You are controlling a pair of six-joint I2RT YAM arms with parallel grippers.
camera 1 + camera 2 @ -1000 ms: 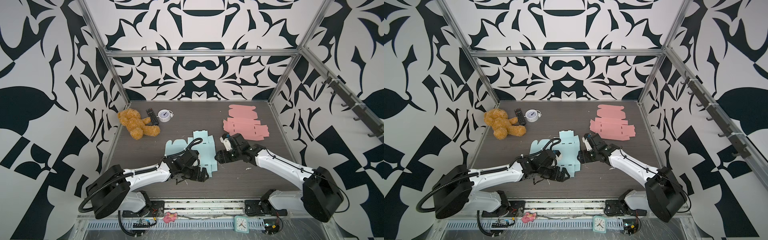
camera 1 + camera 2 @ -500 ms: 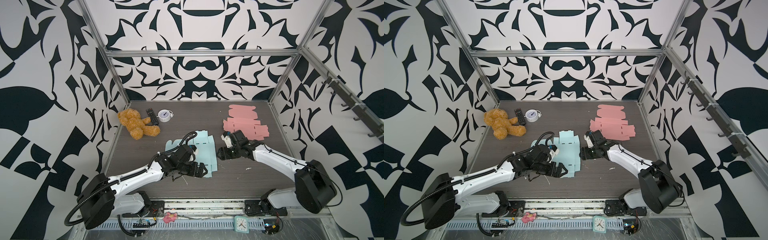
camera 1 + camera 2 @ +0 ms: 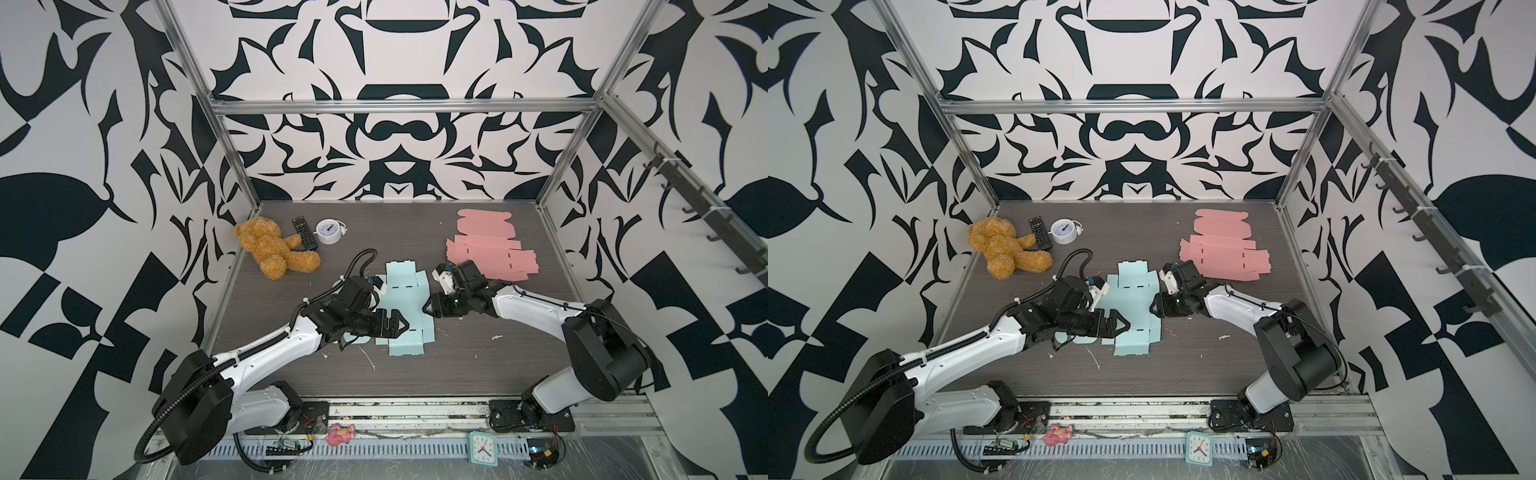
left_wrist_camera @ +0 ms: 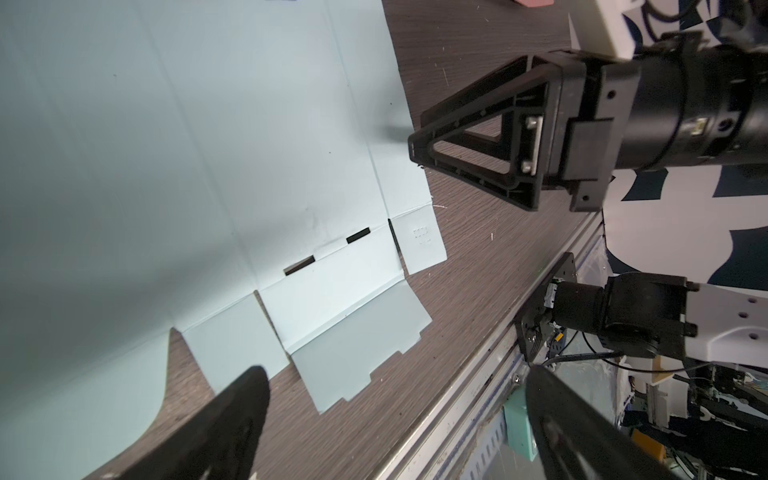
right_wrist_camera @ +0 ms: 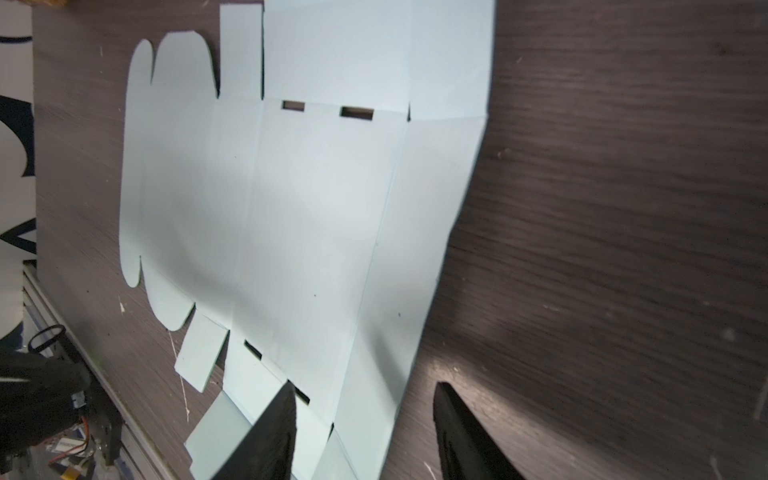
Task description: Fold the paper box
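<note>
Behind and to the left of the light-blue box blank (image 3: pixel 405 299), well apart from it, lie a teddy bear (image 3: pixel 272 249), a black remote control (image 3: pixel 304 232) and a white alarm clock (image 3: pixel 328 230). The left gripper (image 3: pixel 397 325) is raised over the blank's left side, toward its front edge. Its jaws are spread wide and hold nothing.

The blank itself lies unfolded and flat on the dark tabletop (image 3: pixel 478 365), between the two grippers. The right gripper (image 5: pixel 363 386) is at the blank's right edge, its jaws partly spread and straddling that edge. One finger (image 5: pixel 274 419) is over the paper and the other is over bare tabletop, so nothing is pinched. Whether the tips touch the paper cannot be told. Behind and to the right of the blank, a pile of pink box blanks (image 3: pixel 490 253) lies flat.
</note>
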